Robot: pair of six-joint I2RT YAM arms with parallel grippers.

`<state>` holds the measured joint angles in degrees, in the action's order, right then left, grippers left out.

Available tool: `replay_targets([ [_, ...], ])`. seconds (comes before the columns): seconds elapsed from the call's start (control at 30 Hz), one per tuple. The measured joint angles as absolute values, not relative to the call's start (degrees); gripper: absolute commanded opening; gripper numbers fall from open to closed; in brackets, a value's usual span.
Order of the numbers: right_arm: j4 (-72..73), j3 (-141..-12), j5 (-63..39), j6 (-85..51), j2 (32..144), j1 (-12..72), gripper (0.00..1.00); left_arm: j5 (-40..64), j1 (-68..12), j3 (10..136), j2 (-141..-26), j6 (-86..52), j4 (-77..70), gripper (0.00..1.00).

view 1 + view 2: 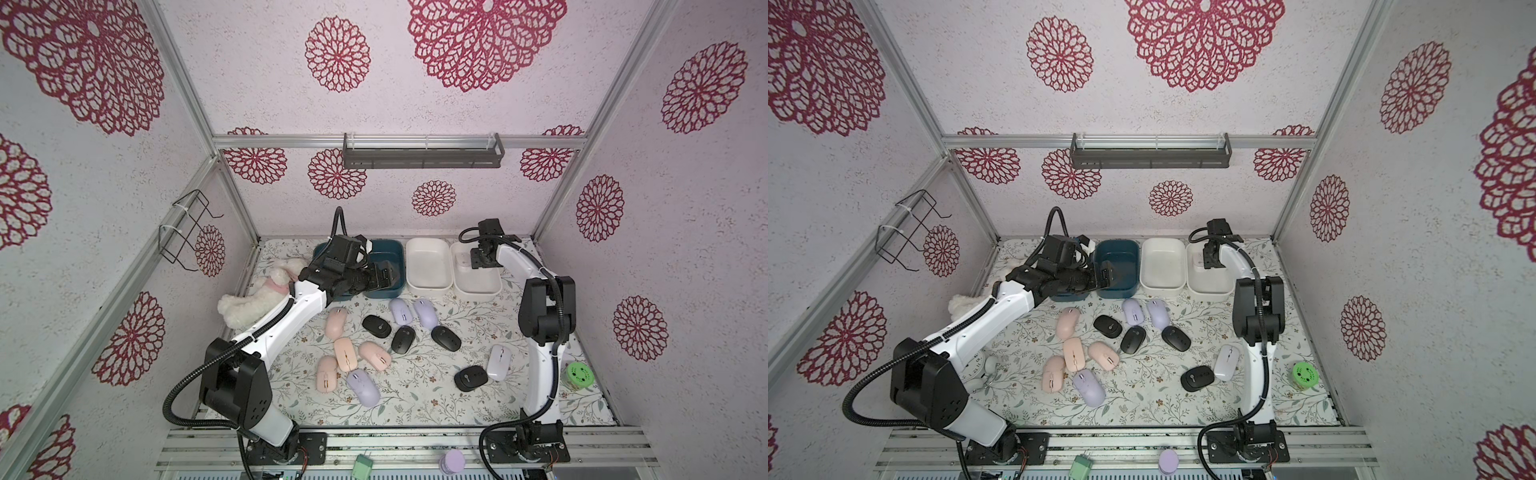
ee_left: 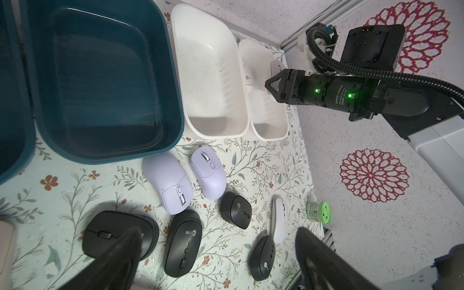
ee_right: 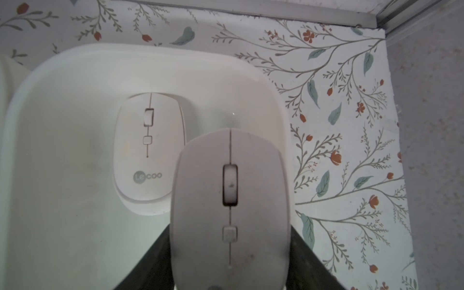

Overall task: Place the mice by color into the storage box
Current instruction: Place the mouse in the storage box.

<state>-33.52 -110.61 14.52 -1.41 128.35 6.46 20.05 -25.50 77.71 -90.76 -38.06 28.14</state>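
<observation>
I see R gripper (image 1: 478, 259) pinching a smooth white oval mouse (image 3: 229, 200) over the far-right white plastic bin (image 3: 62, 82), w/ one white Lecoo mouse (image 3: 148, 150) inside. L gripper (image 2: 218, 230) jaws are spread wide, near the teal plastic bin (image 2: 105, 82).

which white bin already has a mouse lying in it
The end white bin beneath the right gripper: a white mouse lies inside; its white neighbour is bare.

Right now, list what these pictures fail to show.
- Leftmost teal box: inside mostly hidden by the left arm in both top views, cut off at the left wrist view's edge.
- Plush toy: largely behind that arm in a top view.
- Held white mouse: rear cut off by the right wrist view's edge; contact with the right tool hidden.
- Green-lidded jar: label too small.
</observation>
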Motion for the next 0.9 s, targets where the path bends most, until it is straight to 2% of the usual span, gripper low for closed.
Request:
replay_targets([
  [0.5, -34.26, -117.49, 10.46, -1.04, 136.07, 4.54, 0.54, 22.70, -25.06, 77.71, -91.98, -39.13, 27.73, 0.97],
  [0.9, -34.72, -121.91, 10.20, -0.69, 138.93, 4.54, 0.60, 23.68, -25.06, 77.71, -92.47, -39.40, 27.64, 0.97],
])
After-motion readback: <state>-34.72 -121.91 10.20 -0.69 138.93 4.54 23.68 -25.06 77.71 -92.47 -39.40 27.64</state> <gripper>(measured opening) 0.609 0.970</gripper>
